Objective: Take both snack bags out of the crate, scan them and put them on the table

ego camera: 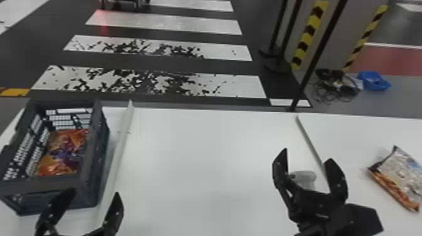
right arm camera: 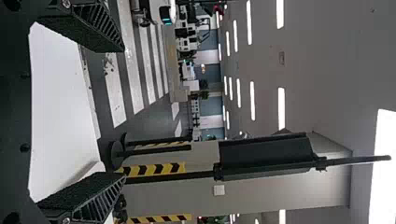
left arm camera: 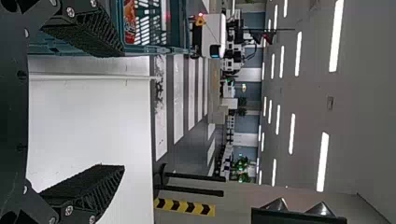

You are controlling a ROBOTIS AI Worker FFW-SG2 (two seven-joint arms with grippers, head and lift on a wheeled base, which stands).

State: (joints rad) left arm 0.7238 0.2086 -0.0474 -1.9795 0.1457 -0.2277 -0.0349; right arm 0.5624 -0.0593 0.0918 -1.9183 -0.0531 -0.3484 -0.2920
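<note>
While one snack bag, glossy orange with purple printing (ego camera: 62,150), lies flat in the dark grey latticed plastic crate (ego camera: 100,150), the other, silvery with an orange edge (ego camera: 398,175), rests on the white counter (ego camera: 201,163) at the robot's far right. That split probably sorts the work: unscanned goods in the crate, finished ones opposite, though whether the silvery bag has been scanned I cannot tell. The wide bare stretch between would suit a handover from arm to arm.

The black left gripper (ego camera: 94,192) is beside the crate's near end, fingers spread and empty, well placed to go in for the orange bag next. The black right gripper (ego camera: 307,155) is nearer the silvery bag but well apart from it, its fingers also parted and holding nothing. Between them, from the head, shows a small pale rounded object (ego camera: 304,176) that I cannot identify; the right wrist view has the gap empty.

The head view gives the full layout, with both bags and the crate's inside. The left wrist view adds the crate wall close by one finger. The right wrist view brings in a black boxy housing on a pole (right arm camera: 266,156), perhaps part of the scanning station.
</note>
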